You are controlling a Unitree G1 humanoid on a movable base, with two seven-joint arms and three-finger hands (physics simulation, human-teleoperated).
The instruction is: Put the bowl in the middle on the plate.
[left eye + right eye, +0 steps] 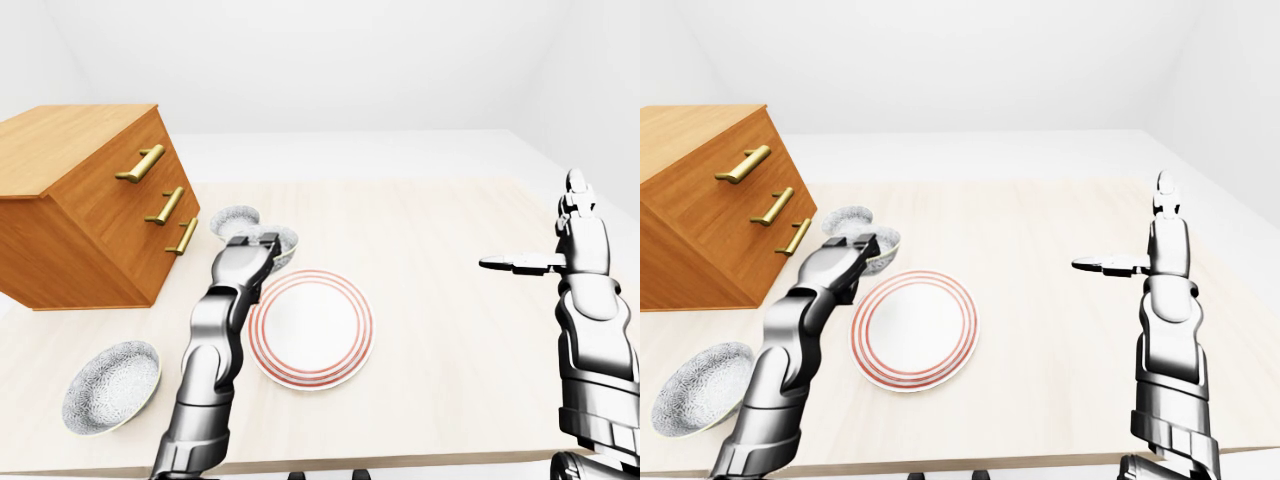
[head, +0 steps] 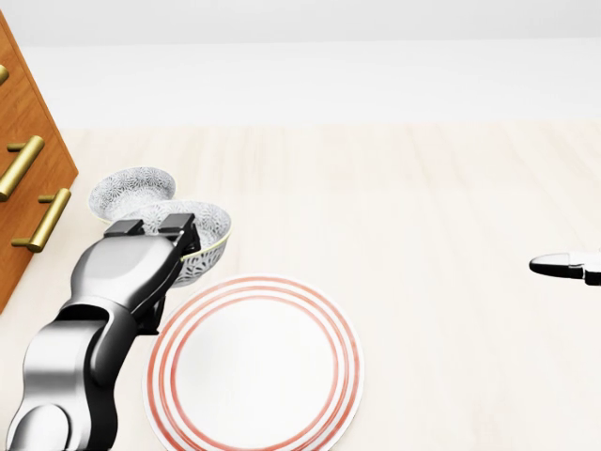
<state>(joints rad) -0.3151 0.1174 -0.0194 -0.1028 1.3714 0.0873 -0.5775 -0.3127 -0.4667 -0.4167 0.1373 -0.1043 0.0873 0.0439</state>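
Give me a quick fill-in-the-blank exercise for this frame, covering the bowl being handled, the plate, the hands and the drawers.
1. The middle bowl is gripped at its rim by the robot's ____ hand.
2. The plate has ____ rings around its rim.
3. The right hand hovers with its fingers open and holds ____.
4. The chest of drawers shows ____ brass handles in the left-eye view.

Missing words: left; red; nothing; three

The left robot hand [image 2: 148, 246] is closed on the bowl [image 2: 212, 224] rim; the right robot hand [image 1: 530, 263] is held raised, fingers outstretched.
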